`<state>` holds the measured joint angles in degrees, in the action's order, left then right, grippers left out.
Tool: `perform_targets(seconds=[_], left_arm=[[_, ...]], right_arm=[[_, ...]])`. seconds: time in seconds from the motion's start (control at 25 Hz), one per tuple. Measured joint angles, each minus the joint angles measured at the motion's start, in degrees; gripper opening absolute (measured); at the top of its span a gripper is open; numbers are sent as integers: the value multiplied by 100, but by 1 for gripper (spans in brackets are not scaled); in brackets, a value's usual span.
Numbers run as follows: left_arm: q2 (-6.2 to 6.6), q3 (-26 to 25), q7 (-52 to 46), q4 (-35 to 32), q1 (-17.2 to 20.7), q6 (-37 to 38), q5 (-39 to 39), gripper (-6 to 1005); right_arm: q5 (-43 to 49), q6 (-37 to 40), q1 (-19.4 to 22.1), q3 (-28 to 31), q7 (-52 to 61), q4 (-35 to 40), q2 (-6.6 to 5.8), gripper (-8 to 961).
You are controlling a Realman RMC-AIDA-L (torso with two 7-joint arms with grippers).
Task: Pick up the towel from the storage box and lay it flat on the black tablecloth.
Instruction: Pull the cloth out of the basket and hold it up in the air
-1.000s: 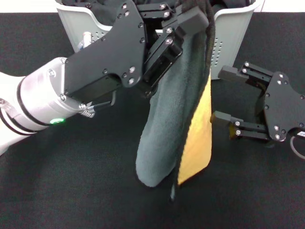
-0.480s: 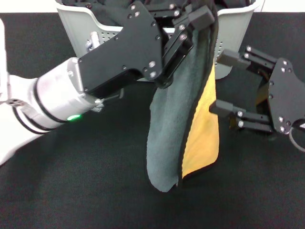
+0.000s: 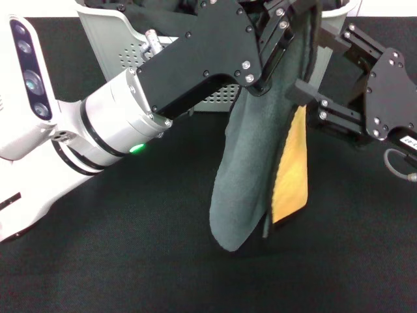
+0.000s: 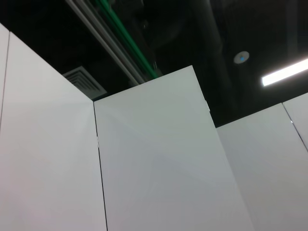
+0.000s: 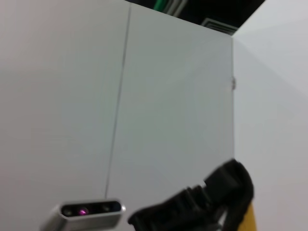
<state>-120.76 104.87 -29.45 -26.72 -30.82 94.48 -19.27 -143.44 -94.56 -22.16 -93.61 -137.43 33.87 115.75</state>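
Note:
My left gripper point(image 3: 292, 21) is shut on the top of the towel point(image 3: 251, 169) and holds it up in front of the storage box point(image 3: 120, 40). The towel hangs folded lengthwise, its grey-green face toward me and a yellow-orange strip point(image 3: 292, 171) along its right side. Its lower end hangs just above the black tablecloth point(image 3: 98, 261). My right gripper point(image 3: 318, 65) is open beside the towel's upper right edge, its fingers point(image 3: 306, 91) close to the fabric. In the right wrist view the held towel point(image 5: 230, 192) shows dark with a yellow corner.
The storage box stands at the back, with dark cloth point(image 3: 156, 8) inside it. The tablecloth covers the whole table. My left arm point(image 3: 98, 130) crosses the left half of the scene. The left wrist view shows only white wall panels point(image 4: 159, 163) and ceiling.
My left gripper has carried the hanging towel to the right. My right gripper has risen and moved in toward the towel's upper right edge.

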Motion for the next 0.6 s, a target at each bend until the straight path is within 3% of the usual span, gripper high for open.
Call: perform_targets(seconds=[0.4, 0.6], left_arm=[[13, 193, 201, -365, 179, -42, 161, 13], [47, 160, 184, -697, 414, -42, 171, 13]], right_arm=[[-355, 435, 106, -256, -126, -119, -1, 635], [-529, 475, 187, -215, -126, -552, -15, 631]])
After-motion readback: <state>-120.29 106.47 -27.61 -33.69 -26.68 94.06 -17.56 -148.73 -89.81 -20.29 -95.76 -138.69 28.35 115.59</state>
